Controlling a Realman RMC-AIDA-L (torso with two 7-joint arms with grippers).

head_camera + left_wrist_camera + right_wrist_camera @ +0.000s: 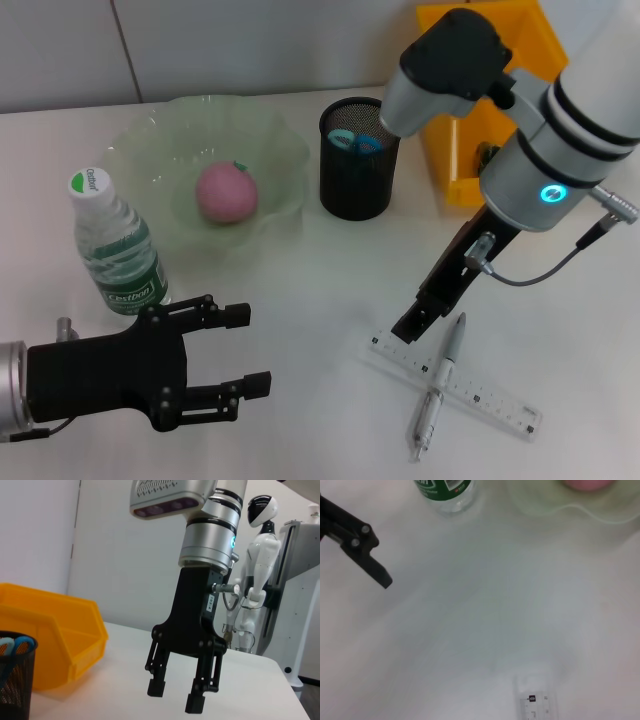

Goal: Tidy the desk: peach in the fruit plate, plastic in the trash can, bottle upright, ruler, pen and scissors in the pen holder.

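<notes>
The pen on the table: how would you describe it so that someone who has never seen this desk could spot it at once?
Start at the black mesh pen holder in the middle of the white table, then look nearer the robot and to its right, just beyond the right gripper. There the silver pen lies on the clear ruler, crossing it. It is slim, round and metallic, while the ruler is flat and marked.

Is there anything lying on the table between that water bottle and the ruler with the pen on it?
Only the left gripper, open, reaches into that stretch. Otherwise the head view shows bare table between the bottle and the ruler.
</notes>
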